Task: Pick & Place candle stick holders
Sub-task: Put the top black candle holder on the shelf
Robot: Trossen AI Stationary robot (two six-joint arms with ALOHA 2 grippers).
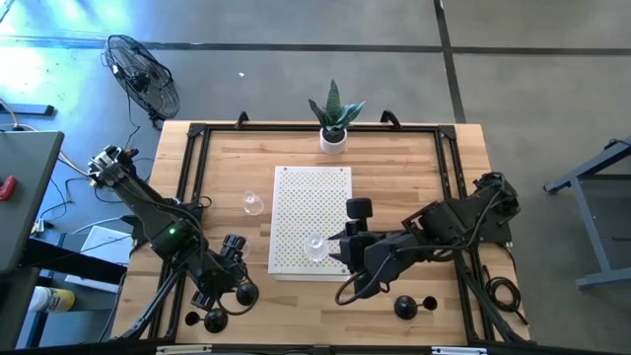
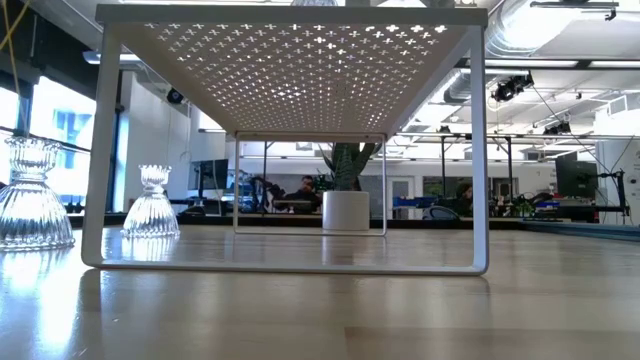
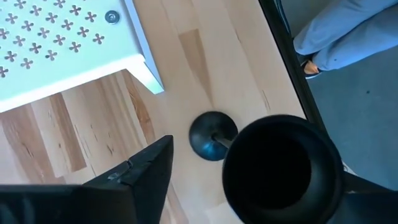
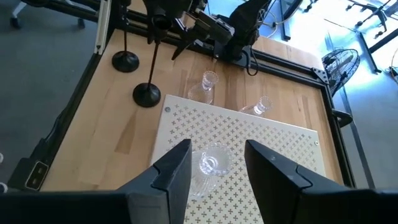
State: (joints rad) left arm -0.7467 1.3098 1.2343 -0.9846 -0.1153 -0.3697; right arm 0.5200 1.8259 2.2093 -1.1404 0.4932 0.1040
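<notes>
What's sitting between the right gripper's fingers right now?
A clear glass holder on the white perforated shelf sits between the right gripper's open fingers, seen in the right wrist view.

Perforated shelf [image 1: 311, 197] mid-table, glass holder [image 1: 315, 247] on its near edge; another glass holder [image 1: 252, 204] left; plant [image 1: 334, 116] behind.

A grey concrete floor [image 1: 296, 59] fills the upper part of the high view, crossed by dark seam lines. A black floor fan [image 1: 143, 77] stands at the upper left, just beyond the counter [image 1: 227, 168] of pale wood strips with a black frame. A dark desk [image 1: 25, 197] sits at the left edge, cables beside it. In the low view, the far room is an open hall with white ceiling ducts [image 2: 540, 30] at the upper right, bright windows [image 2: 60, 130] at the left, and desks with monitors [image 2: 575, 180] at the right.
</notes>
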